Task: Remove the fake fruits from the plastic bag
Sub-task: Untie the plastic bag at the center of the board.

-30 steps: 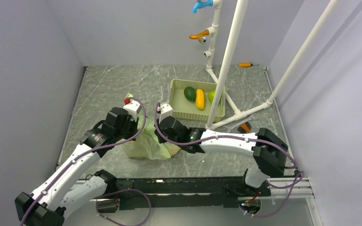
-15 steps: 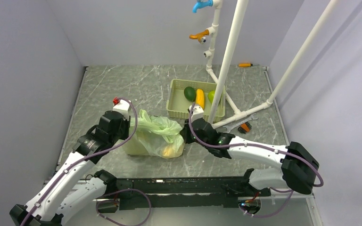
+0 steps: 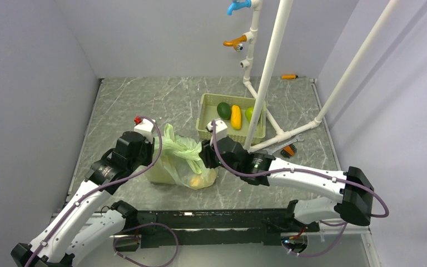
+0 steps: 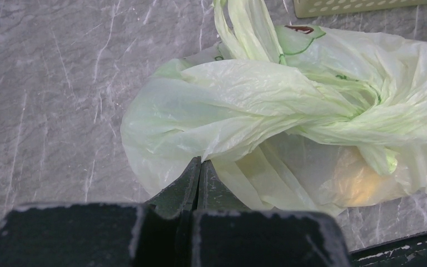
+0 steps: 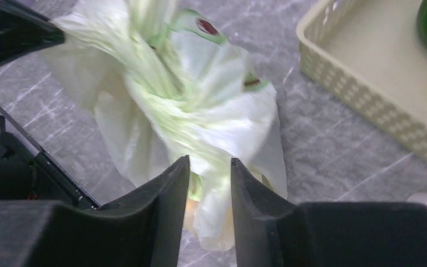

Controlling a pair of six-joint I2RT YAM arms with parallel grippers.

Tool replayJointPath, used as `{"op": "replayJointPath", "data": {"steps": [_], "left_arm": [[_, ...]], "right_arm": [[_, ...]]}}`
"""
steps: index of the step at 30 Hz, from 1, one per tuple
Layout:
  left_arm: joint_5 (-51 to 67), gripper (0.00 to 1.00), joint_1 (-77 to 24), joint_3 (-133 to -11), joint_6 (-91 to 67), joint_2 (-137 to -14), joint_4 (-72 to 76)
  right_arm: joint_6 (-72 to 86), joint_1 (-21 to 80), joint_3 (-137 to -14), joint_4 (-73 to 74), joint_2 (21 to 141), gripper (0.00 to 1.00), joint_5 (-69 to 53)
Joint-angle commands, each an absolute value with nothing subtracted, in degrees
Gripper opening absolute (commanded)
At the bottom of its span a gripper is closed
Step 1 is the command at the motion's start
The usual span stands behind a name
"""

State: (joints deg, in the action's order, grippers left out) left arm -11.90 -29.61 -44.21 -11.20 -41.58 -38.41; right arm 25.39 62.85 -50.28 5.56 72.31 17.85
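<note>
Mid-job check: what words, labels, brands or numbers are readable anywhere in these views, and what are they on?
No text can be read in any view.
Bag: red and green print, crumpled, too fragmentary to read as letters.
Tray: no lettering visible.

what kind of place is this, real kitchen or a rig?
Likely a lab test cell, not a kitchen: plain walls box in the marble-look table, and a white pipe frame carries toy-like taps.
</note>
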Motion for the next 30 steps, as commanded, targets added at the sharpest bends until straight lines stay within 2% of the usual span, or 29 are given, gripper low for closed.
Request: {"op": "replayJointPath", "data": {"steps": [1,8,11,14,17,19,20,23,30], "left_arm": [[-11.52,0.0,-29.53,-44.47,-10.2,-42.01,-37.02],[-11.79,0.0,-29.53,-44.47,-10.33,-42.18,-37.18],[-12.07,0.0,-29.53,-44.45,-10.37,-42.18,-37.26],[-12.27,0.0,-29.46,-44.47,-10.38,-42.16,-37.25],[-12.42,0.0,-29.49,-44.54,-10.4,-42.35,-37.33],[-12.48,0.0,-29.48,-44.62,-10.35,-42.45,-37.38],[-12.56,0.0,-29.52,-44.64,-10.35,-42.44,-37.38],[-12.73,0.0,-29.51,-44.73,-10.45,-42.37,-37.42],[-17.0,0.0,-29.53,-44.91,-11.57,-40.88,-38.3]], "right_arm": [[17.98,67.36,-57.63,8.11,74.85,0.43,26.73],[7.51,70.29,-62.17,1.35,83.32,0.66,21.52],[3.58,70.92,-64.07,-1.15,87.6,0.67,20.98],[1.41,72.25,-68.03,-0.29,92.13,0.67,26.94],[0.53,73.79,-70.59,1.82,95.83,0.59,36.18],[0.53,74.36,-70.71,1.33,97.01,0.42,40.59],[0.53,74.49,-70.32,0.95,97.11,0.37,41.96],[1.15,74.44,-67.75,-1.78,95.83,0.31,45.04],[3.66,74.18,-59.77,-5.78,88.14,0.08,46.09]]}}
